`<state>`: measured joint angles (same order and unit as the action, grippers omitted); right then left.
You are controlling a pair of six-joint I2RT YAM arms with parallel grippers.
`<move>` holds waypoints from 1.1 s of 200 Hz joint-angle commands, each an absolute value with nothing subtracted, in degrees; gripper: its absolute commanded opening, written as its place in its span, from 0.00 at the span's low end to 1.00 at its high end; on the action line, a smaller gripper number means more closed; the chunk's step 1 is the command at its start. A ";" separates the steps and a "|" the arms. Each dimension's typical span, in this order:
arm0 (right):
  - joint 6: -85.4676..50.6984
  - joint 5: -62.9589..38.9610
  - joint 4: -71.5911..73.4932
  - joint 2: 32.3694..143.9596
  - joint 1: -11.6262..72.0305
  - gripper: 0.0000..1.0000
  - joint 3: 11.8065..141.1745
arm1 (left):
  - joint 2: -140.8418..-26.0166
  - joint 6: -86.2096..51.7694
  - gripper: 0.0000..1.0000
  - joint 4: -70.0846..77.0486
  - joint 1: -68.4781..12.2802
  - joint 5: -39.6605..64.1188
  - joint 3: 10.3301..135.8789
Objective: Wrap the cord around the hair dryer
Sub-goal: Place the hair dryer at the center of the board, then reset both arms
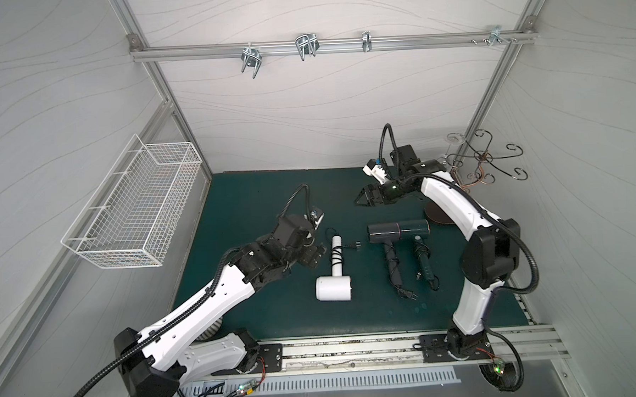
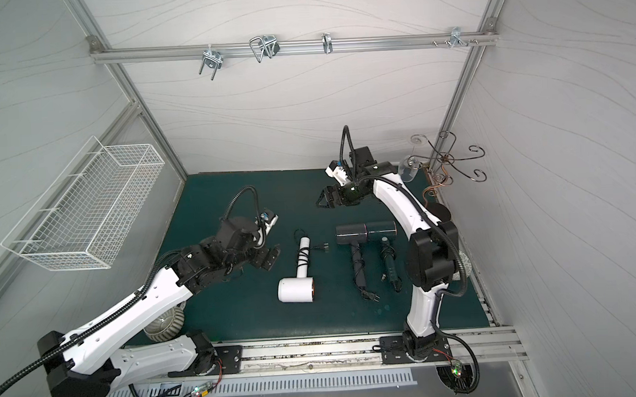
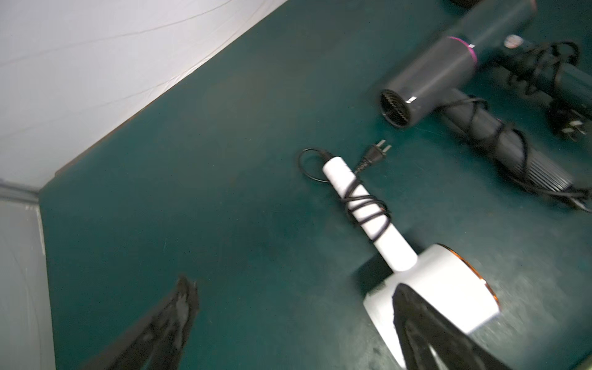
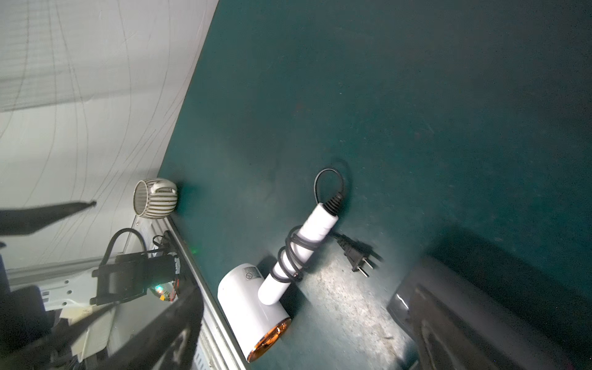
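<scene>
A white hair dryer [image 1: 333, 287] [image 2: 296, 289] lies mid-mat, its handle pointing to the back. Its black cord [image 3: 365, 205] [image 4: 294, 253] is coiled around the handle, and the plug [image 1: 353, 245] lies loose beside the handle's end. My left gripper [image 1: 317, 254] [image 3: 294, 288] hovers open just left of the handle, holding nothing. My right gripper [image 1: 360, 197] [image 4: 304, 298] hangs open farther back, above the mat and apart from every dryer. In both wrist views the white dryer [image 3: 432, 288] [image 4: 243, 294] is in plain sight.
A dark grey dryer [image 1: 384, 231] and a dark teal dryer [image 1: 415, 226] lie to the right with cords round their handles. A wire basket [image 1: 132, 207] hangs on the left wall. A striped mug [image 2: 165, 324] lies front left; a hook stand [image 1: 488, 158] is back right.
</scene>
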<state>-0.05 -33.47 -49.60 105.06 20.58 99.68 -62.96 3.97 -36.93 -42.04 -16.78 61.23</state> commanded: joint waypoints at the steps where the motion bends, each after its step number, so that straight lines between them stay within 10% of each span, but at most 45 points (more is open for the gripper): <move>1: -1.57 -30.51 -43.10 100.88 18.46 0.99 94.10 | -60.91 0.98 0.98 -31.22 -34.05 -12.16 60.57; 220: 5.22 -14.17 7.31 89.78 4.44 0.99 52.21 | -71.16 1.61 0.98 18.49 -2.67 -8.83 34.84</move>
<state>3.07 -14.90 -1.50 90.15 4.69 54.76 -69.52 1.13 6.87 -3.90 -9.91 35.20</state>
